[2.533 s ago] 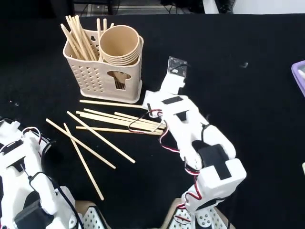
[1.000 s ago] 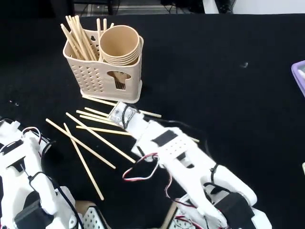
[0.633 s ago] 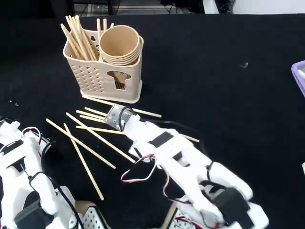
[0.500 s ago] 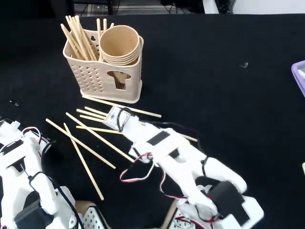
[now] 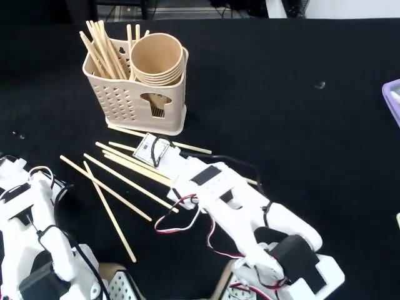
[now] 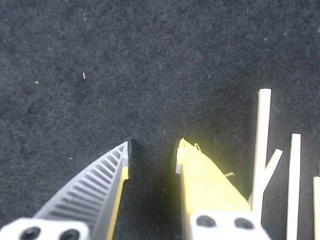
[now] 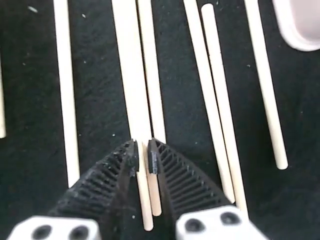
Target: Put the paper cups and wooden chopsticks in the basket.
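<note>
Black cloth covers the desk (image 5: pixel 300 137), flecked with bits of lint. At the lower left of the high view the left arm (image 5: pixel 25 231) sits folded by the bottom edge. Its end effector (image 6: pixel 152 150) hangs open just above bare cloth, one finger grey and one yellow, gripping nothing. The ends of a few loose chopsticks (image 6: pixel 261 150) lie beside the yellow finger.

From the lower right the right arm (image 5: pixel 237 206) stretches diagonally toward the centre. It lies over several of the loose chopsticks and hides parts of them. The others are scattered left of centre, some crossing one another. The right end effector (image 7: pixel 142 152) is closed almost tip to tip on a chopstick pair (image 7: pixel 135 100) that lies side by side on the cloth, with more sticks roughly parallel on either side.

Just beyond it, in the upper left, stands the beige perforated basket (image 5: pixel 134 103). It holds a stack of paper cups (image 5: pixel 156 59) on its right side and a leaning chopstick bundle (image 5: pixel 103 50) on its left. A purple container (image 5: pixel 392 100) cuts the right edge, well apart from the rest. Past the desk's far edge are dark furniture legs (image 5: pixel 125 7) and a pale surface (image 5: pixel 350 7).
</note>
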`<state>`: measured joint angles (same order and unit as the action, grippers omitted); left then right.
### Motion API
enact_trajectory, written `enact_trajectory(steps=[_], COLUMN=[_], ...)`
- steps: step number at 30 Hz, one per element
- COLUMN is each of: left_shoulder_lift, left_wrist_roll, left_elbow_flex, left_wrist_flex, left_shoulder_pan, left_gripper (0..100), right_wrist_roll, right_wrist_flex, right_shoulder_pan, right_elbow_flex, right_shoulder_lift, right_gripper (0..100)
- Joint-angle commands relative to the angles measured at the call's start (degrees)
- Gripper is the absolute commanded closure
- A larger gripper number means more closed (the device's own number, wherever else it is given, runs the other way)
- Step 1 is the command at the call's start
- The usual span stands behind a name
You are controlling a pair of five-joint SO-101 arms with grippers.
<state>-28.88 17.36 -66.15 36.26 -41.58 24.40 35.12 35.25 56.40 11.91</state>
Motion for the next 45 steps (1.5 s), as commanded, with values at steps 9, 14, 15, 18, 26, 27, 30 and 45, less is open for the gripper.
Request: enact_trajectory(steps=[9, 14, 15, 18, 26, 27, 30, 45], left_shoulder_lift=[-1.67, -1.67, -1.67, -1.67, -1.67, -1.67, -1.67, -1.67], left_wrist_roll=[0.44, 0.44, 0.44, 0.44, 0.44, 0.44, 0.44, 0.44], left_elbow_flex=[0.22, 0.22, 0.22, 0.22, 0.22, 0.22, 0.22, 0.22], left_wrist_flex=[-0.7, -0.7, -0.7, -0.7, -0.7, -0.7, -0.7, -0.7], left_shoulder_pan=[-0.13, -0.13, -0.13, -0.13, -0.13, -0.13, -0.13, -0.04], left_gripper=[83, 83, 83, 83, 83, 83, 83, 83], right_wrist_roll=[0.09, 0.09, 0.09, 0.09, 0.09, 0.09, 0.0, 0.18], right_wrist_flex=[4.22, 4.22, 4.22, 4.22, 4.22, 4.57, 4.4, -9.41], right_shoulder_pan=[0.88, 0.88, 0.88, 0.88, 0.53, 0.53, -0.44, -1.58], right_elbow_flex=[2.86, 2.86, 2.77, 2.77, 2.07, 1.8, 1.8, 0.04], right_shoulder_lift=[7.69, 6.64, 6.37, 6.29, 6.46, 7.08, 10.42, -2.33], right_gripper=[98.0, 84.0, 81.3, 80.4, 82.2, 82.2, 82.2, 93.6])
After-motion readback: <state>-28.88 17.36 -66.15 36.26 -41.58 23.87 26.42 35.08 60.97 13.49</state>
